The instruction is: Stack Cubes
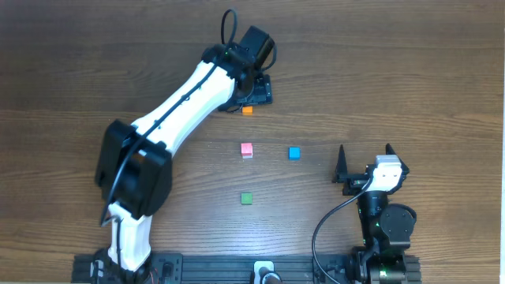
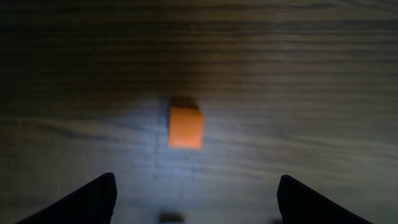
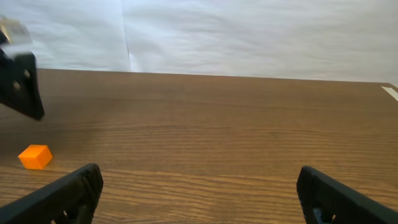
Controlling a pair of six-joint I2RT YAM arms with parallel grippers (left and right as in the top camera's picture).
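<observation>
From above, five cubes are on the desk [image 1: 410,71], the pink one stacked on a white one. The pink cube [image 1: 247,149] sits mid-desk, with the blue cube [image 1: 294,152] near its right side, the green cube [image 1: 246,199] on its side toward the arm bases, and the orange cube [image 1: 247,110] on its far side. The left hand [image 1: 256,93] hangs just beyond the orange cube. The left wrist view settles its state: the left hand [image 2: 196,190] is released, fingers wide, with the orange cube [image 2: 186,127] on the desk ahead of the gap, untouched. The right hand [image 1: 364,158] rests right of the pink cube, past the blue one; its wrist view has it [image 3: 199,186] spread wide too, the orange cube [image 3: 35,156] well off to one side
</observation>
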